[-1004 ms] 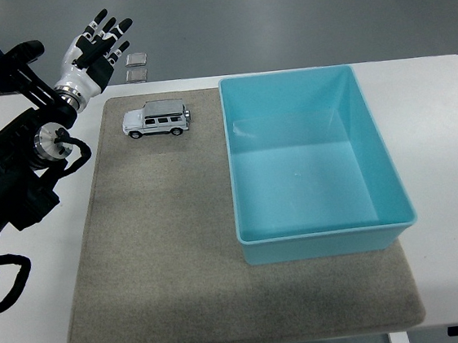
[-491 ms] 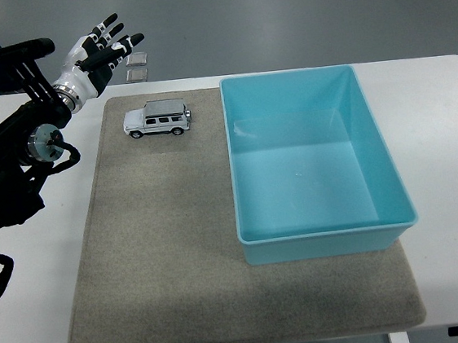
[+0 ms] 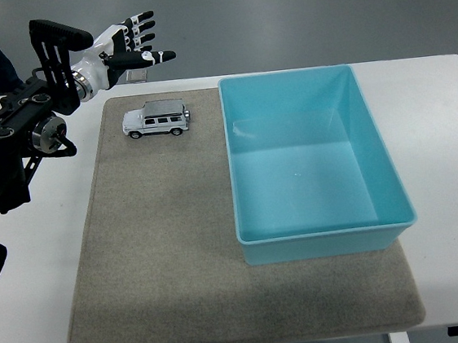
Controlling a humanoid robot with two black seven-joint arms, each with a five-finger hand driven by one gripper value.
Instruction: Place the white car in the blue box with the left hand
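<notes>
White car [image 3: 156, 119] is parked on the mat [image 3: 164, 252], just below the spread fingers [image 3: 143, 39] of the left hand [image 3: 122, 50]; nothing is gripped. Blue box [image 3: 394, 179] sits rightward, likely pre-grasp.

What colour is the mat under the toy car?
The mat is grey-beige, a plain felt-like surface without pattern, seen best in the head view.

The white car [image 3: 156, 119] is sitting on the grey mat [image 3: 164, 252], just left of the blue box [image 3: 322, 239], which is lying open. The left hand [image 3: 130, 47] is hovering beyond the car with fingers spread, holding nothing.
</notes>
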